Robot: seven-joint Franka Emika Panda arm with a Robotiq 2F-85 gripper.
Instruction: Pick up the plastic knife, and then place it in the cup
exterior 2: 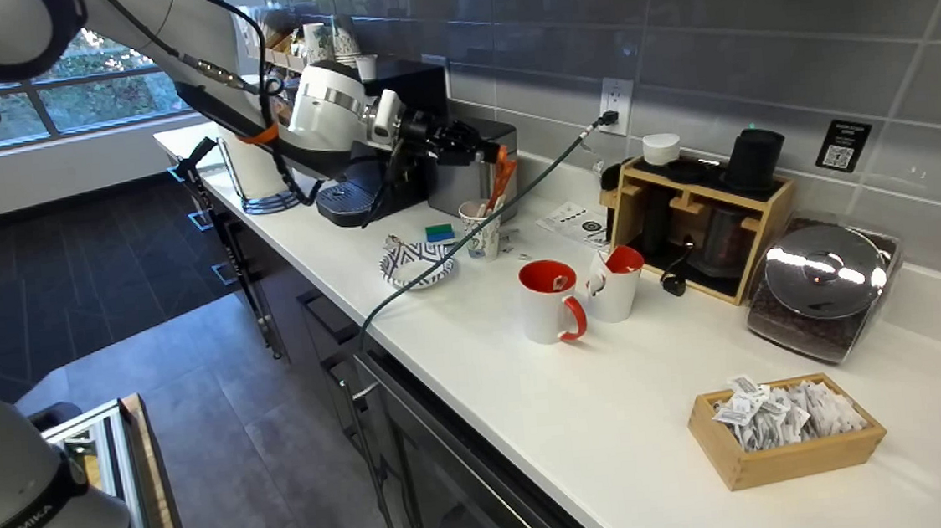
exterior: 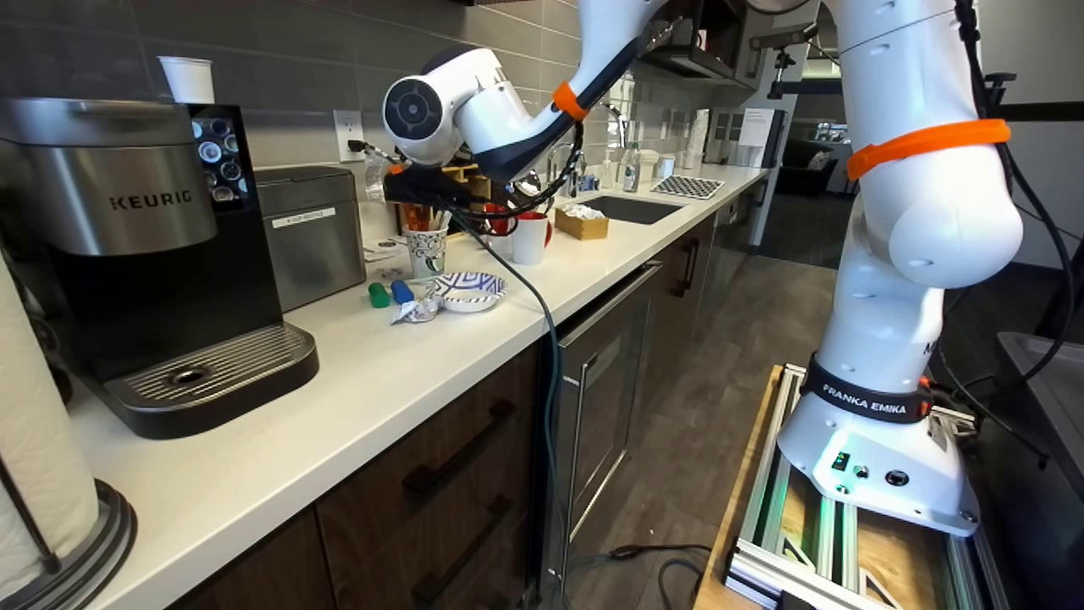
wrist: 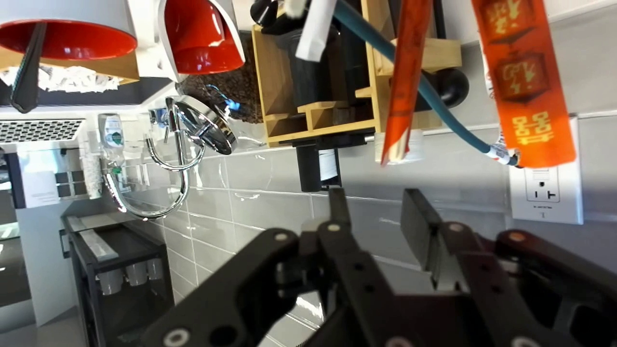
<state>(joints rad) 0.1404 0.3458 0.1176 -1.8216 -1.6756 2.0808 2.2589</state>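
- The tool (wrist: 376, 207) is partly open: a gap shows between its two fingers (wrist: 418, 226) in the wrist view, and it has hold of nothing.
- In both exterior views it hangs above the cup (exterior 2: 483, 238), fingers toward the tiled wall (exterior 2: 555, 56).
- The cup is patterned and upright on the desk (exterior 2: 478, 364); orange sleeves (wrist: 525, 91) and pale sticks (exterior: 443, 222) rise from it.
- The sleeves reach close to the tool; whether they touch it cannot be told.
- Where the knife is cannot be told: a white handle (wrist: 314, 36) shows near the sleeves in the wrist view, its kind unclear.
- Near the cup lie a plate (exterior: 474, 293), a crumpled wrapper (exterior: 417, 311) just beside it, and a green piece (exterior: 378, 295) next to a blue piece (exterior: 402, 291).
- Two mugs (exterior 2: 546, 313), white outside and red inside, stand close together.
- A cord (wrist: 371, 36) runs from the outlet (exterior 2: 615, 91) across to the desk's front edge.
- A coffee maker (exterior: 161, 195) stands by a grey bin (exterior: 313, 233).
- A wooden box (exterior 2: 805, 460) holds packets (exterior 2: 785, 415).
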